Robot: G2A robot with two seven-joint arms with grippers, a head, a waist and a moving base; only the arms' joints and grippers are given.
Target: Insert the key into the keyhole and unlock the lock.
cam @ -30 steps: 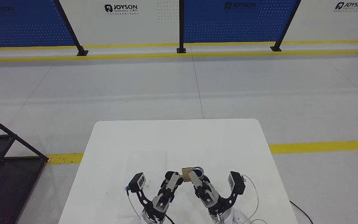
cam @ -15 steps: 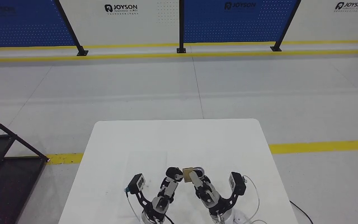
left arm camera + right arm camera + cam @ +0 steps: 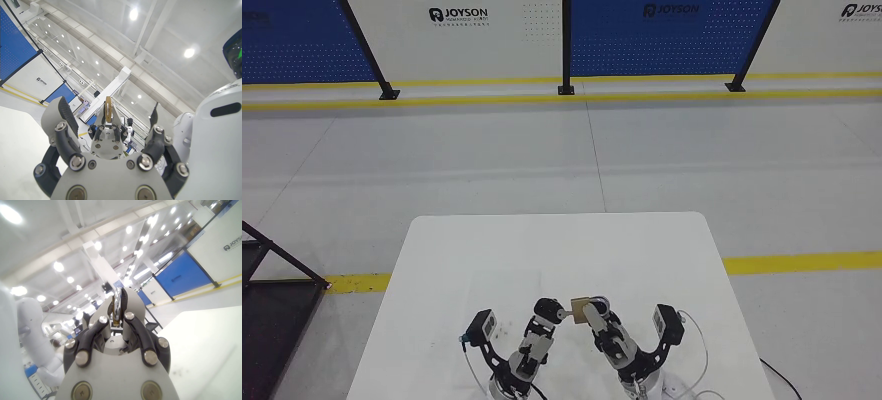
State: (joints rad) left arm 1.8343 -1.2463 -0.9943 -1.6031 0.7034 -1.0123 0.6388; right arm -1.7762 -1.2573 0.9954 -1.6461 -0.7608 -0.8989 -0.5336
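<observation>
A small brass padlock (image 3: 579, 303) is held in the air above the white table's (image 3: 542, 250) near edge. My right gripper (image 3: 588, 310) is shut on it; the right wrist view shows the lock (image 3: 117, 308) edge-on with its silver shackle between the fingers (image 3: 132, 302). Directly to its left, my left gripper (image 3: 548, 310) faces it. In the left wrist view that gripper (image 3: 109, 107) is open, its ribbed pads (image 3: 65, 113) spread wide, and the lock (image 3: 108, 113) sits farther off between them. The silver key sticks out of the lock toward my left gripper.
The white table stretches away beyond both grippers and nothing stands on it. Cables (image 3: 692, 345) hang by the right arm near the front edge. A dark rack (image 3: 272, 270) stands off the table's left side.
The left gripper's fingers have spread and it has shifted slightly left, away from the lock. The right gripper still holds the lock, tilted a little to the right.
</observation>
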